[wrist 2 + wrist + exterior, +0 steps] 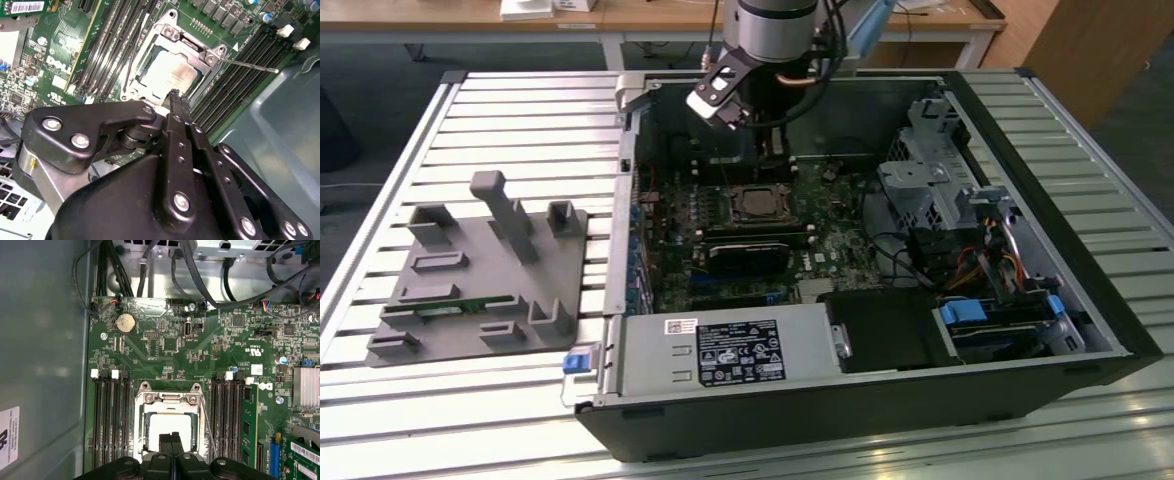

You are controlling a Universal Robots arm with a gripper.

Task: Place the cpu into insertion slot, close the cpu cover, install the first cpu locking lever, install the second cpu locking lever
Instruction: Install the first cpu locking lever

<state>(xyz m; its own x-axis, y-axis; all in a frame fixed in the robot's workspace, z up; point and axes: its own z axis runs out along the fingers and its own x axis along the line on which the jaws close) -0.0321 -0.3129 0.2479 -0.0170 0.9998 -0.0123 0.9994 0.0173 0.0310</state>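
The gripper (171,437), fingers pressed together on nothing, hangs just above the cpu (172,74). The cpu sits in the insertion slot (735,204) with the cpu cover (167,398) flat around it. Memory slots (110,420) flank it, and a thin lever (250,65) angles out over them. The fingers hide the cpu's near edge.

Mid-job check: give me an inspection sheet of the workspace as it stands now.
Surface: slatted metal table carrying the open computer case.
Job's things: cpu sits in the insertion slot; cpu cover lies down around it; one thin locking lever angles away from the cover and seems unlatched.
Clutter: grey fixture beside the case, at the exterior view's left.
Grippers: gripper shut, empty, just above the cpu's edge.
Cables: black cables beyond the board; coloured cables near the drive bay.
Surroundings: wooden desk behind.
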